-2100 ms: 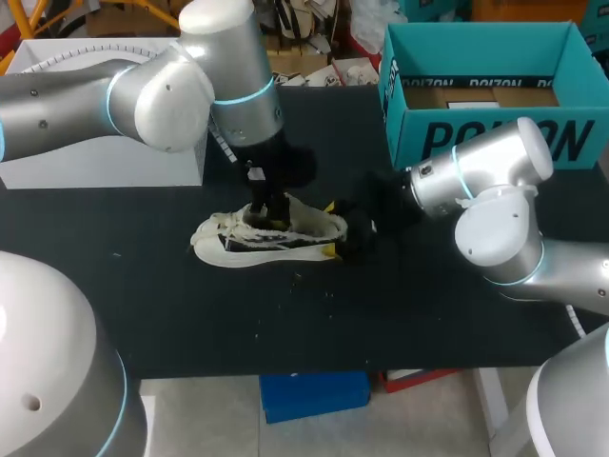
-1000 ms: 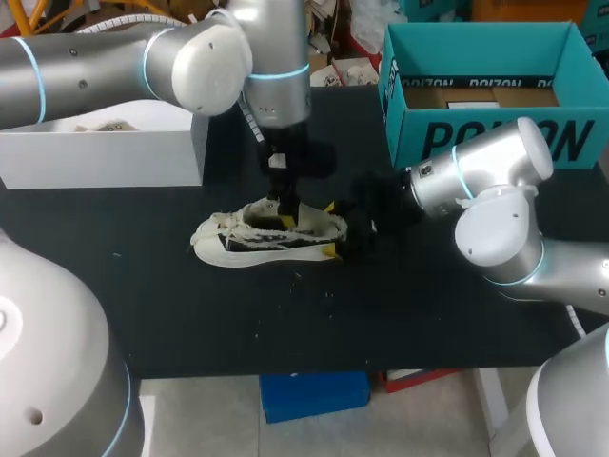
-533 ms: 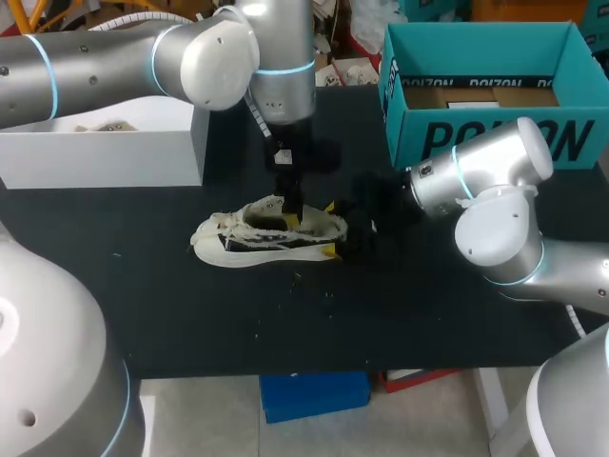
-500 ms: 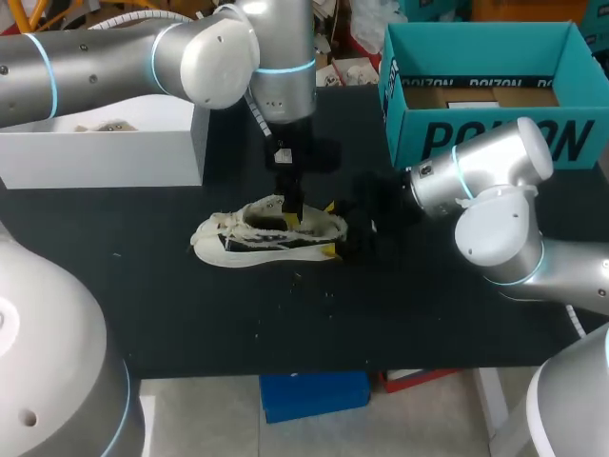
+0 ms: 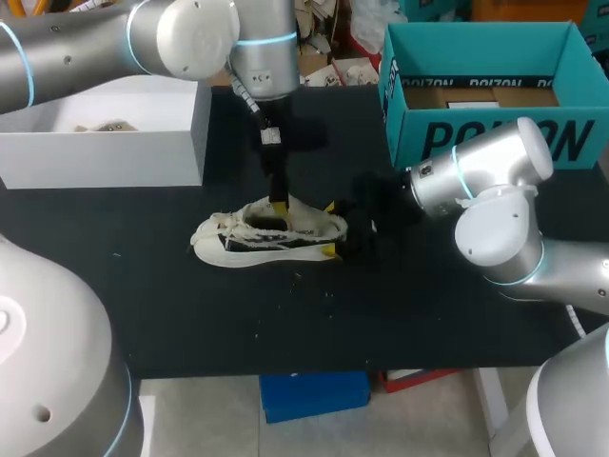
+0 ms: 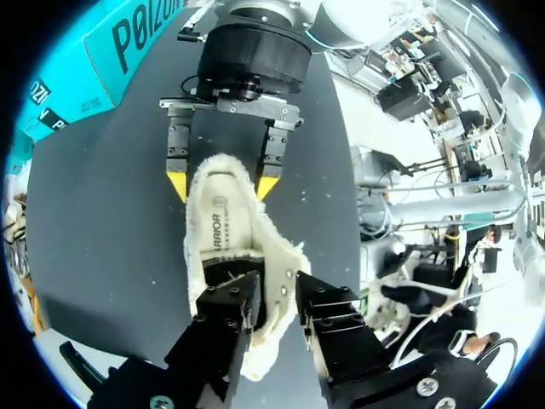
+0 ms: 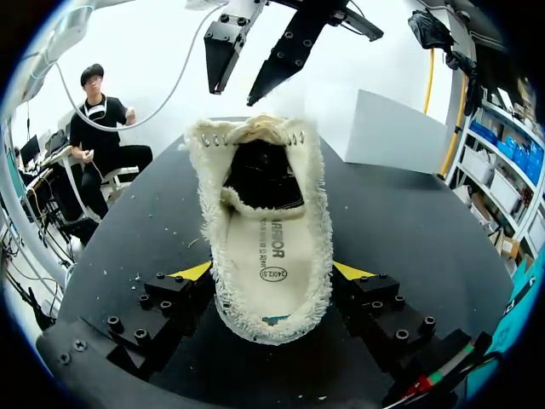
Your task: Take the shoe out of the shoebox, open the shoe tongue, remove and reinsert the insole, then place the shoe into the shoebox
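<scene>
Here the shoe [image 5: 269,235] lies on the tabletop [image 5: 428,314], its heel [image 7: 271,328] gripped between the right jaws — the fleecy collar [image 7: 318,213] is pressed from both sides. The left jaws are held apart, empty, just above the tongue [image 7: 253,129]. The shoe is judged light, soft and yielding; the thin insole [image 7: 271,256] is best pinched at its heel edge — gently, lest it fold.

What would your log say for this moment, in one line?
shoe: on table, out of shoebox | right hand: shut on shoe's heel | left hand: open, just above shoe | insole: in shoe
</scene>
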{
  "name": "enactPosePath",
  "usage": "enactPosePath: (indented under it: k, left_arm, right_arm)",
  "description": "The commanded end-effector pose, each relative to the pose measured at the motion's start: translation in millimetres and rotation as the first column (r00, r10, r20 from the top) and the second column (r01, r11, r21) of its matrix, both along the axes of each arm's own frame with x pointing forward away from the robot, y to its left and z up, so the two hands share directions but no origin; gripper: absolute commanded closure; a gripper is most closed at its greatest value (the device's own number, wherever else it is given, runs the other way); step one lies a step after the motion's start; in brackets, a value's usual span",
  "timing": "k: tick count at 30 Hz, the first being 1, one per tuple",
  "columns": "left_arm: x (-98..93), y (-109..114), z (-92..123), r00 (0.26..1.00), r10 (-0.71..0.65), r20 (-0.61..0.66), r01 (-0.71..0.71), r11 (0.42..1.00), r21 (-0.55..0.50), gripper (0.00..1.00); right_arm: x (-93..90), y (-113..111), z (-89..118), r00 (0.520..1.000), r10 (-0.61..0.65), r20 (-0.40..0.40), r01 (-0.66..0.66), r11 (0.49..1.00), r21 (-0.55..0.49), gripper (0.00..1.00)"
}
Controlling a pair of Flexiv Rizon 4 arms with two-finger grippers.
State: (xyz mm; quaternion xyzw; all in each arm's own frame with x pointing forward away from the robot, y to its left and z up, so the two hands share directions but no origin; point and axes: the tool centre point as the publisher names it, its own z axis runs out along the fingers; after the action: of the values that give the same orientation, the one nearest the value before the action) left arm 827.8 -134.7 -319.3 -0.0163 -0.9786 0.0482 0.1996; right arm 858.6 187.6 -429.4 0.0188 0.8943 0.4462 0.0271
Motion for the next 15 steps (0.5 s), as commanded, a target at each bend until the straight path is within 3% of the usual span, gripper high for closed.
enactPosePath:
  k: [1,13,15]
  left_arm:
    - [-0.4,2.2,3.7,1.0,-0.002,0.004,0.002,1.0,0.0,0.0]
    - [-0.4,2.2,3.7,1.0,-0.002,0.004,0.002,1.0,0.0,0.0]
    - [0.4,-0.5,3.8,0.989,0.148,-0.018,-0.148,0.989,-0.02,0.0]
  right_arm:
    - [2.3,1.1,-3.4,1.0,-0.001,0.0,0.001,1.0,-0.003,1.0]
    - [2.3,1.1,-3.4,1.0,-0.001,0.0,0.001,1.0,-0.003,1.0]
    - [2.3,1.1,-3.4,1.0,-0.001,0.0,0.001,1.0,-0.003,1.0]
